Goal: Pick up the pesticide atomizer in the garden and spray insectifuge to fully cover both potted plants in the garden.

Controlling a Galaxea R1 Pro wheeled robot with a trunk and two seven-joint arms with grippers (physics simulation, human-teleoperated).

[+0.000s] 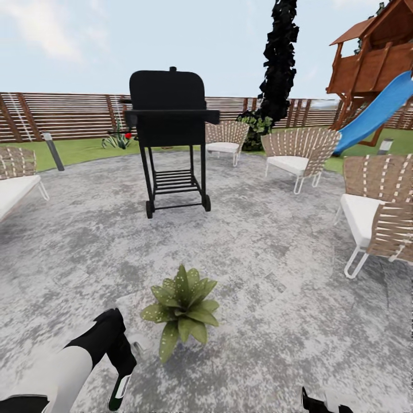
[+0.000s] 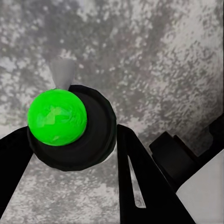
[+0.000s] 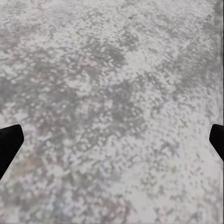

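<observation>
While the pesticide atomizer (image 2: 63, 121) is clamped between the fingers of the left gripper (image 1: 121, 367), the potted plant (image 1: 182, 310) is found on the grey patio (image 1: 275, 258) just beside it, ahead and to the right. The bottle's long axis is pointed downward. White specks are seen on the leaves. The right gripper (image 3: 112, 140) is spread wide, empty, farther from the plant.
</observation>
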